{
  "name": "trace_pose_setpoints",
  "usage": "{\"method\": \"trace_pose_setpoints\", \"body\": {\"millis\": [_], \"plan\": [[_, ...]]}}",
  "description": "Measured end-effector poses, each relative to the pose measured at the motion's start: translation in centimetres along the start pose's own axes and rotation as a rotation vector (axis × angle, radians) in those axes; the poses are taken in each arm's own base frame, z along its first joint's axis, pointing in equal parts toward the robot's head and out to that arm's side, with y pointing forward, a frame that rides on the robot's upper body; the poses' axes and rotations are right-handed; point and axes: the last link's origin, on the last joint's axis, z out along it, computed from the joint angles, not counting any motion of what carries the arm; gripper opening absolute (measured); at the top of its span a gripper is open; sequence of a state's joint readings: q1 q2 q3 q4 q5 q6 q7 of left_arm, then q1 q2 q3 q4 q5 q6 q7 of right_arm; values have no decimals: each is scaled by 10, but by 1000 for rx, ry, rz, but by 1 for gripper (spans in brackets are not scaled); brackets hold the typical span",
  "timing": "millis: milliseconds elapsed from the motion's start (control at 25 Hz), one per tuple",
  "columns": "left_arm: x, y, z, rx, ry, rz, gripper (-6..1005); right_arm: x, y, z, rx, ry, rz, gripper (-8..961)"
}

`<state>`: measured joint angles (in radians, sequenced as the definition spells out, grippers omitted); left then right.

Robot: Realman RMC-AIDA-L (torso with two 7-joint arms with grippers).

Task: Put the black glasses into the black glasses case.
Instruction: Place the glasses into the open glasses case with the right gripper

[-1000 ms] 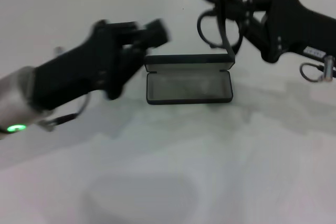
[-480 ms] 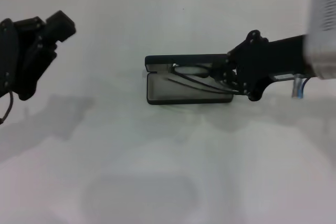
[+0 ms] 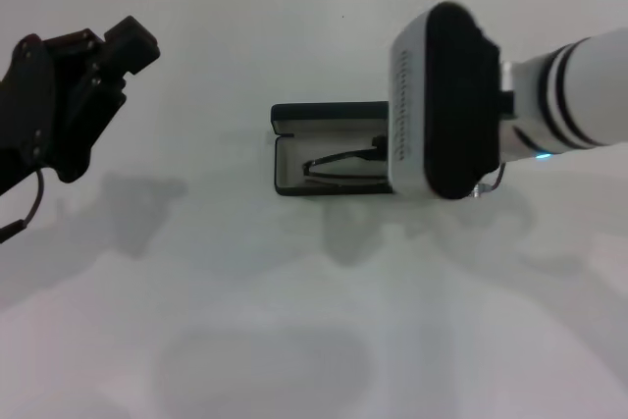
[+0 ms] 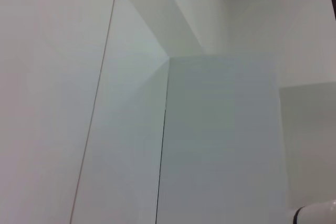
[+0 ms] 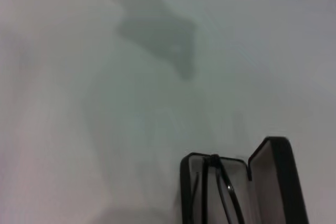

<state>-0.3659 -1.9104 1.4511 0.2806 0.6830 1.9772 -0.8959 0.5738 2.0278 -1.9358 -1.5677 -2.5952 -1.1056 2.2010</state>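
While lid stands open, right gripper holds black glasses (image 3: 339,158) over black glasses case (image 3: 294,125).

left gripper (image 3: 132,41) raised at left; right arm (image 3: 549,105) reaching inward.

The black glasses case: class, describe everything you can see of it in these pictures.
The black glasses case is a rectangular hard shell with rounded corners and a pale lining. It lies open on the white table, lid raised at the far side. The black glasses are held over the tray by the right gripper. In the head view the right arm hides the case's right end. Neither gripper is seen touching it.
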Motion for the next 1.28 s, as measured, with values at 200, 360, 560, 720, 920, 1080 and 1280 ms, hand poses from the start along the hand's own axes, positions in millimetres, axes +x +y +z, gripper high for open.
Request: {"method": "trace_pose_setpoints", "body": {"millis": [200,360,560,720,920,1080,1280], "plan": [[-1,0,1,6,11,13,40,-1,3,15,38,7,-44,96],[0,0,0,14,14,18,40,2,4,23,63,-4,-45,96],[0,0,-1,17,13,19,40,7,5,31,87,-14,-39,97],[0,0,-1,18,14,18,39,8,5,35,101,-20,-41,98],[0,1,-2,22,16,18,39,9,6,37,116,-22,-50,99],[-1,1,-2,24,17,16,39,9,6,38,134,-35,-51,99],[-2,2,-2,26,15,14,40,10,9,39,141,-37,-53,100]]}}
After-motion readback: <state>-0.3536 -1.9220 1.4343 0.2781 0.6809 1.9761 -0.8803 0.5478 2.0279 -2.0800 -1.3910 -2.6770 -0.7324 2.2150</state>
